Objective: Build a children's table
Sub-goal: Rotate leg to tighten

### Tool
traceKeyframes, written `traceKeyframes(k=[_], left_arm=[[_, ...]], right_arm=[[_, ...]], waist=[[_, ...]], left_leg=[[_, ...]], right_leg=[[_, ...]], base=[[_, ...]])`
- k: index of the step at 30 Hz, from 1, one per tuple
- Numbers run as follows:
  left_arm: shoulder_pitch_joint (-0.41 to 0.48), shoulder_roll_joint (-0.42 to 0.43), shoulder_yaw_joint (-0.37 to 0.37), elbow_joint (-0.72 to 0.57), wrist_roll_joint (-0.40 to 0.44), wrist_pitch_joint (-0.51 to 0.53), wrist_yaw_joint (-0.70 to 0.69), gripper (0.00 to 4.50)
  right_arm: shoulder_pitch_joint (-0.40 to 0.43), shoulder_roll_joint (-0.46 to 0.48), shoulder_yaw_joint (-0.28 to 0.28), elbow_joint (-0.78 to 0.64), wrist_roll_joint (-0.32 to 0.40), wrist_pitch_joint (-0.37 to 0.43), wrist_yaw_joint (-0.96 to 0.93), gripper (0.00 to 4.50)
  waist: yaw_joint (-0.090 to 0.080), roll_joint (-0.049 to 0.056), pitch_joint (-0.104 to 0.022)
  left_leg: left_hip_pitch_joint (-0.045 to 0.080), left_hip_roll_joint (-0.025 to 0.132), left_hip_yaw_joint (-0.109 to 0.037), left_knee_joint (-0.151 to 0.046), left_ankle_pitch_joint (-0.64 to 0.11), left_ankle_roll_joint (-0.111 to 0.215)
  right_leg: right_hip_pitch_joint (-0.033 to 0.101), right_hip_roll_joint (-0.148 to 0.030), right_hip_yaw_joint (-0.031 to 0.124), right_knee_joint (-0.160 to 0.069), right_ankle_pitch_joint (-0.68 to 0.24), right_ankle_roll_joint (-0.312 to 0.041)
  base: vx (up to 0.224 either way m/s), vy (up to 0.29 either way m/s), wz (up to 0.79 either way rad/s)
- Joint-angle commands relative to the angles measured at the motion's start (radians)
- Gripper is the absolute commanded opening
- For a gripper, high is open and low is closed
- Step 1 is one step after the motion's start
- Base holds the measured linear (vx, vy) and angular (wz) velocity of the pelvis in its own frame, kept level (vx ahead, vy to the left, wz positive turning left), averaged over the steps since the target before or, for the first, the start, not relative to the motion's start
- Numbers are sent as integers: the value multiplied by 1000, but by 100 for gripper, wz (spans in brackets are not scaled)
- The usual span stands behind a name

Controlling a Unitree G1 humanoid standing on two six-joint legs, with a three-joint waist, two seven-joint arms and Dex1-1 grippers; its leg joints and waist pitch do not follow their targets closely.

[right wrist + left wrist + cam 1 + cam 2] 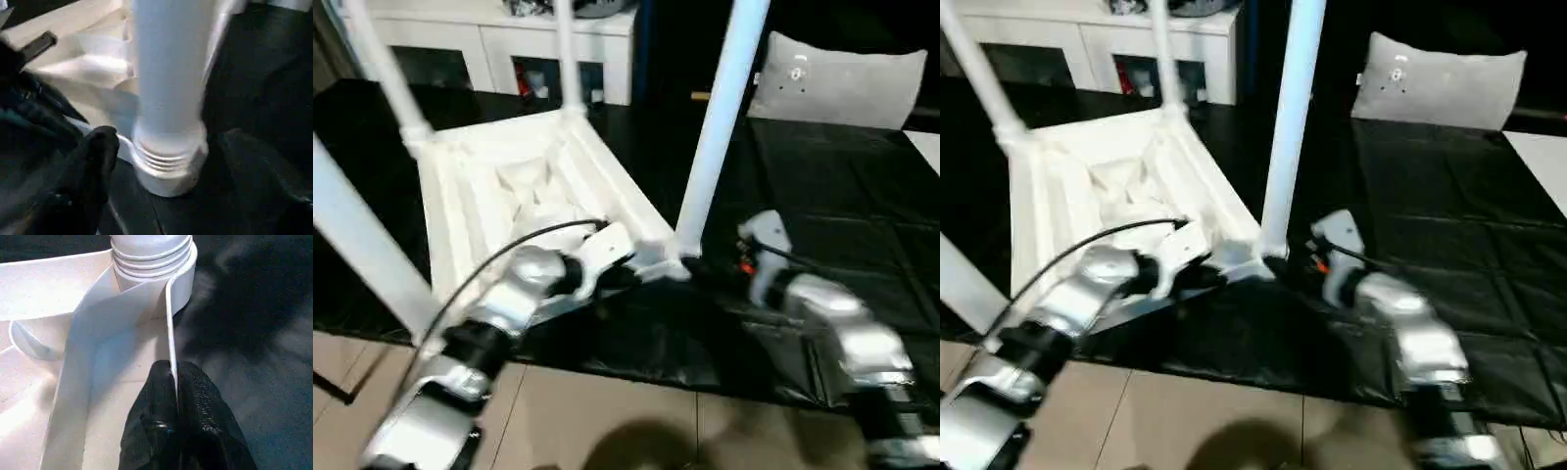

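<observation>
The white tabletop [499, 196] lies upside down on the black mat, ribbed underside up. Three legs [386, 69] [566, 49] [362, 245] stand in its corner sockets. A fourth leg [715, 127] rises from the near right corner, its ringed base [166, 161] seated in the socket. My left gripper [173, 369] is shut on the tabletop's thin rim [170, 323] just beside that corner. My right gripper [168, 147] is open at the foot of this leg. One black finger [98, 147] stands on each side of the leg, neither touching it.
A white cabinet [499, 39] with glass doors stands behind the table. A grey cushion [842, 83] lies at the back right on the black mat [822, 196]. Tiled floor [607, 421] runs along the near edge. A black cable [499, 250] arcs over my left forearm.
</observation>
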Motion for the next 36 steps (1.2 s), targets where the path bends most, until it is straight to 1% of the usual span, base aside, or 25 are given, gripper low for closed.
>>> traceKeyframes(k=[1, 3, 4, 5, 6, 7, 8, 9, 10, 11, 12, 13, 14, 15, 16, 17, 19, 21, 25, 26, 27, 29, 32, 33, 36], left_arm=[[10, 16, -56, -34, 8, -51, -103, 0], [8, 34, -74, -27, 16, -93, -148, 0], [8, 51, -91, -24, 19, -132, -196, 0], [7, 60, -99, -23, 20, -152, -225, 0], [6, 64, -103, -22, 19, -163, -243, 0], [7, 70, -110, -28, 16, -168, -268, 0], [8, 81, -121, -41, 6, -179, -316, 0], [8, 81, -122, -41, 6, -179, -318, 0], [9, 86, -126, -46, 3, -181, -334, 0], [4, 92, -137, -49, 5, -196, -365, 0], [2, 94, -141, -49, 7, -199, -371, 0], [1, 94, -142, -50, 8, -200, -373, 0], [-3, 95, -146, -46, 13, -211, -381, 0], [-6, 95, -147, -42, 15, -218, -382, 0], [-10, 95, -149, -37, 17, -221, -384, 0], [-13, 95, -149, -30, 20, -229, -387, 0], [-19, 93, -147, -17, 24, -242, -394, 0], [-25, 90, -145, -4, 30, -250, -401, 0], [-30, 91, -142, 9, 34, -255, -397, 0], [-30, 93, -142, 16, 35, -259, -396, 0], [-29, 94, -142, 19, 36, -261, -395, 0], [-28, 95, -140, 23, 35, -260, -396, 0], [-23, 90, -124, 25, 26, -237, -382, 0], [-19, 78, -103, 17, 22, -195, -336, 0], [-14, 62, -81, 3, 13, -138, -288, 0]], right_arm=[[2, -30, 18, -30, 20, -21, 89, 394], [7, -61, 34, -41, 36, -30, 161, 394], [13, -85, 52, -53, 55, -23, 234, 394], [15, -98, 62, -59, 66, -19, 274, 394], [15, -105, 68, -59, 71, -17, 296, 394], [12, -110, 77, -55, 73, -26, 320, 394], [6, -113, 90, -46, 79, -24, 356, 394], [5, -113, 90, -46, 79, -24, 358, 378], [3, -112, 94, -44, 82, -22, 373, 378], [-5, -109, 101, -37, 93, -3, 411, 378], [-9, -108, 104, -35, 97, 6, 420, 365], [-10, -108, 106, -35, 98, 10, 423, 349], [-16, -108, 113, -30, 108, 27, 443, 343], [-18, -109, 116, -27, 113, 33, 451, 343], [-21, -110, 120, -23, 115, 37, 456, 328], [-24, -112, 123, -20, 117, 40, 464, 328], [-29, -114, 131, -13, 119, 45, 478, 306], [-37, -115, 137, -2, 117, 53, 494, 292], [-40, -114, 136, 3, 118, 61, 504, 253], [-42, -116, 138, 4, 120, 68, 511, 239], [-42, -117, 138, 5, 121, 70, 512, 239], [-41, -116, 138, 5, 121, 71, 513, 224], [-28, -105, 129, -10, 134, 90, 499, 218], [-4, -88, 125, -47, 147, 110, 469, 217], [17, -66, 119, -79, 150, 133, 416, 216]], waist=[[5, -6, -60], [9, -5, -59], [13, -11, -59], [18, -8, -59], [18, -8, -59], [27, -10, -60], [31, -10, -60], [34, -9, -60], [34, -9, -60], [38, -13, -59], [40, -11, -59], [42, -11, -59], [44, -14, -59], [46, -13, -59], [47, -13, -59], [49, -13, -59], [49, -14, -60], [48, -13, -60], [49, -14, -60], [48, -16, -59], [49, -15, -60], [49, -15, -61], [49, -15, -60], [49, -13, -58], [47, -15, -56]], left_leg=[[-1, 44, -10, -68, -185, 62], [-1, 45, -10, -67, -177, 63], [0, 46, -10, -68, -177, 71], [-1, 49, -11, -68, -175, 79], [-1, 49, -11, -68, -175, 79], [3, 51, -9, -68, -169, 78], [3, 52, -7, -68, -165, 74], [3, 54, -8, -69, -164, 70], [3, 54, -8, -69, -164, 70], [4, 53, -7, -69, -165, 66], [3, 54, -8, -70, -165, 65], [3, 55, -7, -69, -164, 63], [4, 54, -7, -70, -162, 61], [3, 53, -7, -69, -162, 62], [3, 54, -6, -69, -165, 61], [2, 54, -7, -70, -160, 57], [1, 52, -7, -69, -155, 54], [1, 51, -7, -69, -157, 53], [1, 51, -8, -69, -157, 50], [1, 51, -8, -69, -160, 48], [2, 51, -8, -69, -159, 47], [1, 51, -7, -68, -155, 49], [1, 51, -7, -69, -155, 48], [2, 51, -7, -70, -160, 46], [2, 50, -9, -72, -174, 37]], right_leg=[[54, -77, 44, -86, -289, -180], [53, -77, 45, -84, -271, -189], [55, -77, 44, -84, -269, -190], [56, -79, 45, -81, -260, -189], [56, -79, 45, -81, -260, -189], [52, -80, 45, -80, -257, -196], [52, -80, 44, -78, -249, -202], [51, -81, 44, -76, -245, -207], [51, -81, 44, -76, -245, -207], [52, -82, 44, -75, -249, -208], [52, -82, 44, -75, -252, -208], [52, -82, 44, -75, -252, -207], [52, -82, 44, -75, -256, -205], [52, -82, 44, -74, -259, -205], [52, -83, 44, -76, -265, -201], [52, -83, 44, -76, -273, -196], [53, -83, 44, -76, -269, -193], [53, -82, 43, -78, -279, -187], [53, -83, 42, -78, -283, -187], [53, -82, 42, -79, -293, -183], [53, -82, 42, -78, -295, -182], [53, -83, 43, -78, -291, -181], [52, -82, 42, -79, -299, -179], [50, -81, 43, -81, -305, -177], [50, -83, 43, -83, -346, -166]], base=[[0, 0, 0], [0, 0, 0], [0, 0, 0], [0, 0, 0], [0, 0, 0], [0, 0, 0], [0, 0, 0], [0, 0, 0], [0, 0, 0], [0, 0, 0], [0, 0, 0], [0, 0, 0], [0, 0, 0], [0, 0, 0], [0, 0, 0], [0, 0, 0], [0, 0, 0], [0, 0, 0], [0, 0, 0], [0, 0, 0], [0, 0, 0], [0, 0, 0], [0, 0, 0], [0, 0, 0], [0, 0, 0]])
